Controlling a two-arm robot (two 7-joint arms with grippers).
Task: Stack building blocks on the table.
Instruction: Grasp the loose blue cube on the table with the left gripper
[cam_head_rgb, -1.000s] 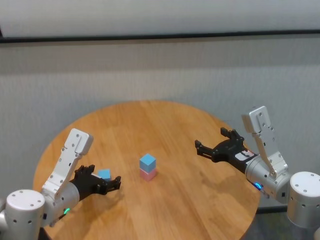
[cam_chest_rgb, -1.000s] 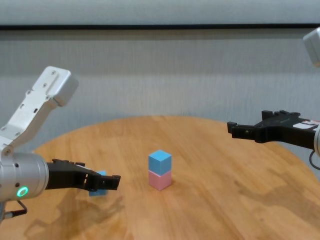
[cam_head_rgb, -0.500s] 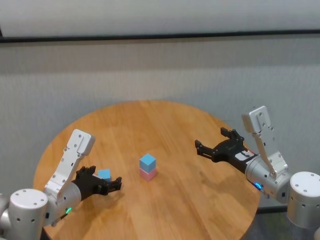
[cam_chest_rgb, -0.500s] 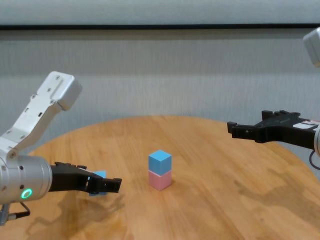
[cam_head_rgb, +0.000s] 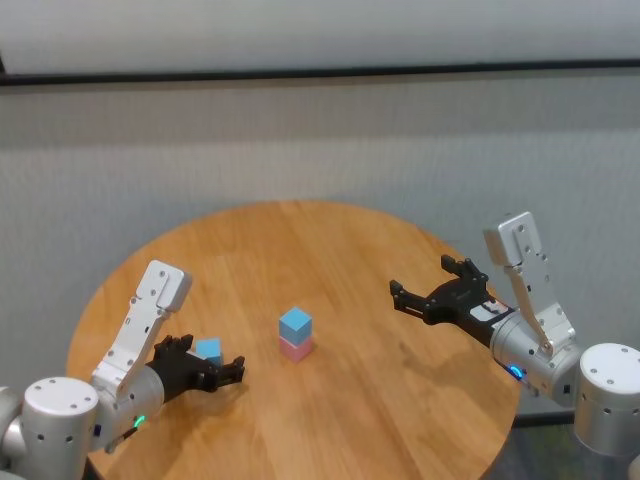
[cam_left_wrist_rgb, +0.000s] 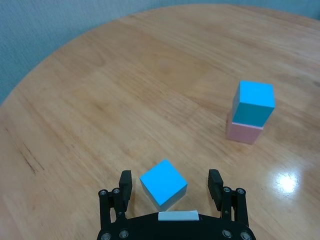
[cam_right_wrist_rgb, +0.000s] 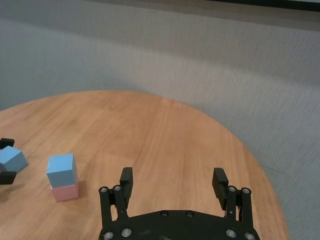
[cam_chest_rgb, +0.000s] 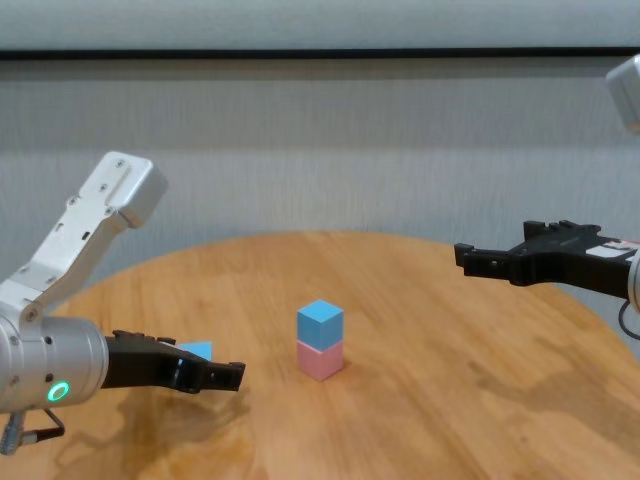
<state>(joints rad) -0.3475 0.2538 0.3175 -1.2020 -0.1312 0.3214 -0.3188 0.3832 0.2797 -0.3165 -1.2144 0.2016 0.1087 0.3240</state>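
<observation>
Blue cube (cam_left_wrist_rgb: 163, 183) on table (cam_left_wrist_rgb: 100, 100) | left pincer (cam_left_wrist_rgb: 170, 184) wide open astride, ungripped | right pincer (cam_right_wrist_rgb: 173, 183) open, empty

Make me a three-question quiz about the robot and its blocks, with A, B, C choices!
1. Where is the loose blue block?
A. On the pink block
B. Between the left gripper's fingers
C. Under the right gripper

2. How many blocks are in the stack?
A. One
B. Two
C. Three

3. How are the right gripper's fingers?
A. Open with nothing in them
B. Shut on a block
C. Shut with nothing in them

Answers: 1 B, the left wrist view shows it on the table between both fingers. 2 B, one blue block sits on the pink one. 3 A, its fingers stand wide apart above the table.
</observation>
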